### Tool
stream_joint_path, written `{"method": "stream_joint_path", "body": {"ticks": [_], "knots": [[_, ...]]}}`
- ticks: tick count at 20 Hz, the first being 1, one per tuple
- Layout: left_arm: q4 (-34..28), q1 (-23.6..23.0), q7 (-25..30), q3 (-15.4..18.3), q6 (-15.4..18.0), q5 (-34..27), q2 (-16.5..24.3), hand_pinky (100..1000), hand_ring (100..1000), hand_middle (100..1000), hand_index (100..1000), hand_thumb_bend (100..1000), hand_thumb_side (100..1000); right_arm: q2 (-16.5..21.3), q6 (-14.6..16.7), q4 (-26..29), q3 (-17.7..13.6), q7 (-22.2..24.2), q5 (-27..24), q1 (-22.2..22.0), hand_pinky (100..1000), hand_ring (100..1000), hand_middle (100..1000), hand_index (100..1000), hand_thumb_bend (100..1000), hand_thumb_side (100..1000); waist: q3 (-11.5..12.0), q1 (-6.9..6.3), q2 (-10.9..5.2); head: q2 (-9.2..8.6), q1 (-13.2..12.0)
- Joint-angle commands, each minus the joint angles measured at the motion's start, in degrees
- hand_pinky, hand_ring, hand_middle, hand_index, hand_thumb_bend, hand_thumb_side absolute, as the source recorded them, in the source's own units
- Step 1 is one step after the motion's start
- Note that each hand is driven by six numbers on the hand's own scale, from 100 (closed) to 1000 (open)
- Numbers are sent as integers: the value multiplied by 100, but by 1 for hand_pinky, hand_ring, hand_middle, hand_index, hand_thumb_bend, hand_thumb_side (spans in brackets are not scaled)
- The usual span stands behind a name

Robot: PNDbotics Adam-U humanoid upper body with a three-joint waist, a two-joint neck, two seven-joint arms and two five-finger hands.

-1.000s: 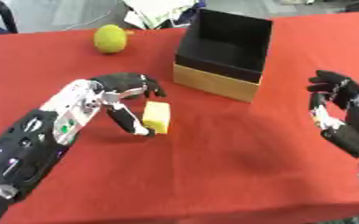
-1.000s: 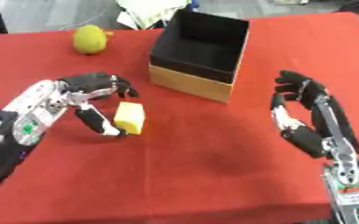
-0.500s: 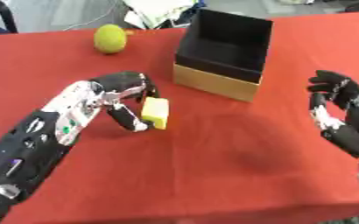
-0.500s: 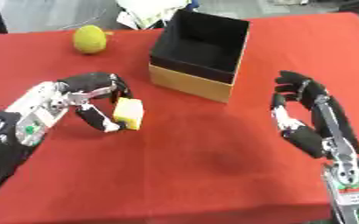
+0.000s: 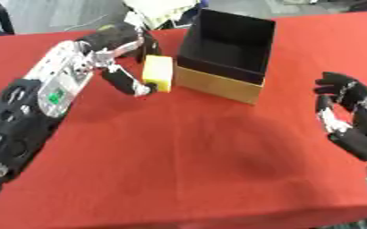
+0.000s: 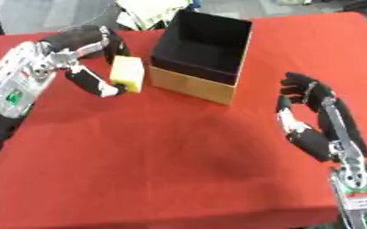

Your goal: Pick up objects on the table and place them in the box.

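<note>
Here the left hand (image 5: 120, 42) has the yellow block (image 5: 158, 73) pinched between its thumb below and curled fingers (image 5: 150, 44) above, and holds it in the air just beside the near-left wall of the box (image 5: 218, 82), seemingly clear of the red worktop (image 5: 194, 170). The block stands with its long axis upright, its broad face turned toward the camera, and it hangs at about the level of the box's rim rather than down at the tan side. So the one relation that matters is this: the black opening of the box lies to the right of the block and a little farther back (the rim stands between them). By my judgement the next move must lift the block over that edge before carrying it rightward, or it will knock the wall. The right hand (image 6: 316, 116) waits near the right edge of the worktop, its fingers relaxed and apart, holding nothing, well apart from the box and farther from the block than the left.
</note>
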State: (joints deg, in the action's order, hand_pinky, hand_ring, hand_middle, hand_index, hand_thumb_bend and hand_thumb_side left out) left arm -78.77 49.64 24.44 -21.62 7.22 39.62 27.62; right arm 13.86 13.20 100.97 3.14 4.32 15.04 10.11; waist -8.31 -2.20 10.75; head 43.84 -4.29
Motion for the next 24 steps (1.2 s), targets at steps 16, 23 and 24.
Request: {"method": "stream_joint_path", "body": {"ticks": [16, 23, 24], "knots": [[2293, 1334, -1634, 854, -149, 1439, -1245, 641, 590, 590, 793, 511, 313, 60, 74, 89, 250, 287, -138, 300, 699, 747, 744, 863, 100, 496, -652, -141, 93, 28, -359], [2290, 1349, -1912, 1003, -211, 1411, -1253, 693, 672, 677, 852, 718, 467, 60, 72, 88, 246, 294, -138, 305, 698, 746, 744, 863, 100, 499, -676, -166, 113, 28, -345], [2247, 1374, -1999, 1041, -254, 1372, -1217, 698, 678, 685, 842, 686, 443, 64, 68, 83, 234, 288, -135, 291, 698, 746, 743, 863, 100, 501, -659, -169, 109, 28, -319]]}}
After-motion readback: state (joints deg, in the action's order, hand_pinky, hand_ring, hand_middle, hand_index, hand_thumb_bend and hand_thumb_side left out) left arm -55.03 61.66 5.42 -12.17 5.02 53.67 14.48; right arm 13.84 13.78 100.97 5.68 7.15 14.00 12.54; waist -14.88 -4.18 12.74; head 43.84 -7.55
